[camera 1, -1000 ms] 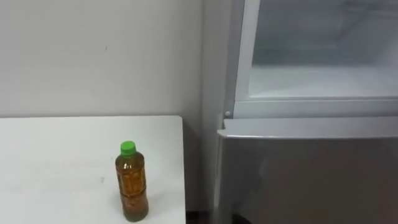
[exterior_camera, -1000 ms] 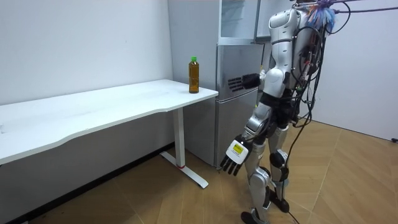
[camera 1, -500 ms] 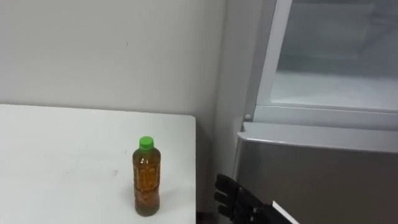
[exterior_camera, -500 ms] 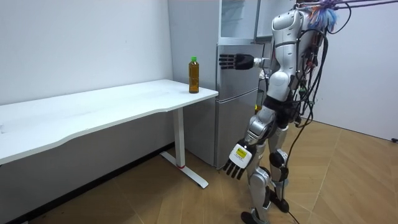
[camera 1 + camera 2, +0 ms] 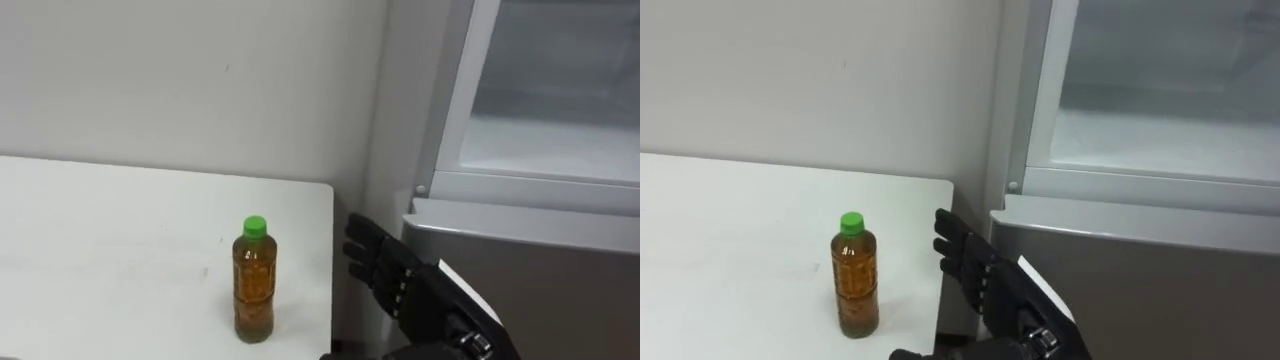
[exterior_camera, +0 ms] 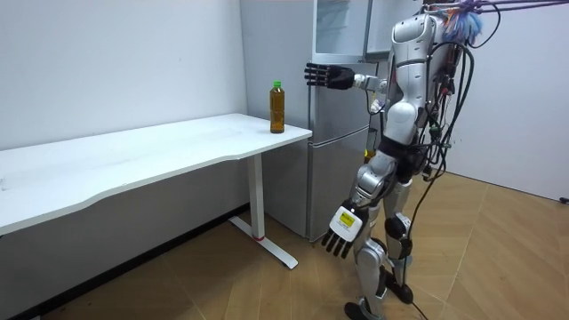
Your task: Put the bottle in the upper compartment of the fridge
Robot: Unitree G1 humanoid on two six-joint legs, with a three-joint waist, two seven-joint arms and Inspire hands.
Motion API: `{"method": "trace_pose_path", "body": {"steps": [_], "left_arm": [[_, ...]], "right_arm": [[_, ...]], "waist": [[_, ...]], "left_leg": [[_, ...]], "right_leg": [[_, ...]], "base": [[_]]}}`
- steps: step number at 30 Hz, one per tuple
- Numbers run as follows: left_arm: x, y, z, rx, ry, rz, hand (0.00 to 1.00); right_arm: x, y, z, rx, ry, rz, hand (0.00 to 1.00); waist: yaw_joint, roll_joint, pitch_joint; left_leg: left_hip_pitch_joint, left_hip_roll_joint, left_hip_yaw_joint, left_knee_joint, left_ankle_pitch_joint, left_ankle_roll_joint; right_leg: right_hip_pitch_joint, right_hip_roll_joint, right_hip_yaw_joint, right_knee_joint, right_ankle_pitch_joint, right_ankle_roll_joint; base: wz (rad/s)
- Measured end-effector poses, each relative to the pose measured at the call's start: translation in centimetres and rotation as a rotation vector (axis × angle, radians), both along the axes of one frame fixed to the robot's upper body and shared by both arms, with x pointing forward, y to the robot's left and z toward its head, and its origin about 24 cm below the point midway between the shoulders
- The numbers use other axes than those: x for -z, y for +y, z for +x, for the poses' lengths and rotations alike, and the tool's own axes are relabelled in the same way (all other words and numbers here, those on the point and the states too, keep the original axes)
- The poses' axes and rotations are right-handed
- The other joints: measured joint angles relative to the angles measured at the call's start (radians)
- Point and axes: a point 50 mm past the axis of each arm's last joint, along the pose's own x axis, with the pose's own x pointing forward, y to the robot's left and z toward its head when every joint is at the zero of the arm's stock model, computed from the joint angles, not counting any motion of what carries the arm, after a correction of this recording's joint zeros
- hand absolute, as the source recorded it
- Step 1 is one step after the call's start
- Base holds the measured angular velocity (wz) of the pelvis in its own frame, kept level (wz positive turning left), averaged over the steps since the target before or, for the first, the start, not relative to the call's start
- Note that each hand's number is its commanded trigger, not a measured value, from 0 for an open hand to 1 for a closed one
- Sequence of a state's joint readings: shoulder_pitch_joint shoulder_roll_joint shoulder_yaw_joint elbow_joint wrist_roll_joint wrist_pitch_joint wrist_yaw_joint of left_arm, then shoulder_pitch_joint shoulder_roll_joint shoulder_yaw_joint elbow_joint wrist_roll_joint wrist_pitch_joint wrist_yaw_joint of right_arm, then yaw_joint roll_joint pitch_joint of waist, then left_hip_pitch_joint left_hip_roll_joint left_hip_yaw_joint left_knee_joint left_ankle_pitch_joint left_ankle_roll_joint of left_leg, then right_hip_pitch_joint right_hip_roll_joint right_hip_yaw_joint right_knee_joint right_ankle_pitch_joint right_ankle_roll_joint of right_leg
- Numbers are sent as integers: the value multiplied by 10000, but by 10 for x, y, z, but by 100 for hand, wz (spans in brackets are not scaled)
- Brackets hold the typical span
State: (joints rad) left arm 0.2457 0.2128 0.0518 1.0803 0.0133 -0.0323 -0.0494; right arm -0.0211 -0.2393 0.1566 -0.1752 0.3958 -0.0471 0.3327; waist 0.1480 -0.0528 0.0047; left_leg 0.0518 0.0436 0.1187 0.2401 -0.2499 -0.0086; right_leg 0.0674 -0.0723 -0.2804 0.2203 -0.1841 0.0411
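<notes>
The bottle [image 5: 254,280] is standing upright on the bench [image 5: 100,260], just left of the right robot hand [image 5: 385,268], which is hovering with fingers spread and empty; it should probably be approaching level, wrapping the bottle's middle.

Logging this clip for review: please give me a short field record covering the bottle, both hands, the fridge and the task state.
bottle: upright on the white table, near its right edge, green cap on, nothing touching it
right hand: open, fingers straight, held at bottle height to the bottle's right, apart from it
left hand: open, hanging low beside the leg
upper fridge: compartment open
lower fridge door: shut
task state: bottle not yet grasped
</notes>
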Motion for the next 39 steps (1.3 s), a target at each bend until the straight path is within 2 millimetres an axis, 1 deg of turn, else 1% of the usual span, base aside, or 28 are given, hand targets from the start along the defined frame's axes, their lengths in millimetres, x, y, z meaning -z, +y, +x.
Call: {"method": "trace_pose_path", "body": {"steps": [2,5,11,14,17,19,21,24,25,26,27,28,29,31,33,36,39], "left_arm": [[0,0,0,-1,23,-2,0],[0,0,0,244,87,51,0],[0,-2,4,666,87,-32,0],[0,-3,2,830,224,-82,0],[0,-3,4,831,240,-55,0],[-1,-3,6,853,170,-8,0],[-2,-3,7,884,155,6,0],[-2,-4,1,852,303,4,0],[-2,-4,0,834,316,-4,0],[-3,-4,-1,833,314,-12,0],[-3,-5,-2,835,314,-31,0],[-3,-5,-3,820,382,-33,0],[-3,-5,-5,806,437,-36,0],[-3,-5,-9,760,603,-51,0],[-3,-5,-10,774,703,-61,0],[-2,-9,-11,977,777,-122,0],[-2,-9,-12,1021,805,-135,0]], "right_arm": [[0,3,0,4,38,19,0],[3,6,2,-52,155,3,0],[13,11,9,-96,621,-139,0],[22,7,23,610,1302,256,0],[32,4,27,1147,1807,311,0],[42,2,28,1551,2267,189,0],[46,1,29,1807,2444,149,0],[50,1,34,2057,2783,300,0],[52,1,37,2236,2925,314,0],[52,0,38,2354,2993,357,0],[54,-2,40,2591,3173,518,0],[55,-3,42,2790,3310,587,0],[57,-4,43,2898,3396,603,0],[61,-6,45,3264,3673,711,0],[62,-7,46,3516,3765,677,0],[65,-10,48,3923,3918,533,0],[74,-15,49,4573,4274,315,0]], "waist": [[18,-7,5],[64,-43,38],[511,-53,50],[613,-50,73],[745,-73,75],[768,-81,72],[823,-107,68],[875,-133,79],[902,-192,97],[944,-217,113],[1036,-268,104],[1066,-304,124],[1067,-308,126],[1105,-350,103],[1105,-360,96],[1123,-317,124],[1375,-320,127]], "left_leg": [[-27,0,-32,-3,0,0],[-74,-4,-91,-16,-1,-1],[-62,-2,-118,15,0,-1],[-47,-33,-352,83,6,2],[-102,-32,-463,93,7,0],[-256,-51,-683,128,7,-2],[-316,-62,-795,157,9,-5],[-313,-113,-954,176,65,-4],[-325,-155,-1010,153,99,11],[-340,-173,-1037,156,103,15],[-415,-194,-1086,190,107,21],[-432,-211,-1154,207,111,29],[-442,-226,-1199,219,115,34],[-527,-268,-1343,288,123,48],[-619,-306,-1472,339,132,64],[-714,-373,-1534,322,155,95],[-741,-388,-1534,326,159,102]], "right_leg": [[-2,0,-12,0,0,0],[-2,-4,-88,1,0,0],[10,-2,-92,1,0,0],[167,-26,-308,-26,-1,2],[178,-32,-506,-25,-2,3],[179,-51,-749,-17,-2,3],[182,-55,-845,-4,-4,6],[222,-90,-970,-6,-7,11],[224,-135,-1082,-6,-29,46],[223,-150,-1092,-8,-39,61],[195,-167,-1124,-9,-40,64],[194,-183,-1195,-9,-40,64],[197,-194,-1222,-10,-40,64],[220,-227,-1362,-9,-40,64],[219,-249,-1465,-10,-41,66],[229,-308,-1616,-10,-55,88],[233,-327,-1713,-10,-55,88]], "base": [[5],[4],[1],[21],[15],[27],[22],[15],[14],[15],[15],[16],[21],[21],[19],[11],[1]]}}
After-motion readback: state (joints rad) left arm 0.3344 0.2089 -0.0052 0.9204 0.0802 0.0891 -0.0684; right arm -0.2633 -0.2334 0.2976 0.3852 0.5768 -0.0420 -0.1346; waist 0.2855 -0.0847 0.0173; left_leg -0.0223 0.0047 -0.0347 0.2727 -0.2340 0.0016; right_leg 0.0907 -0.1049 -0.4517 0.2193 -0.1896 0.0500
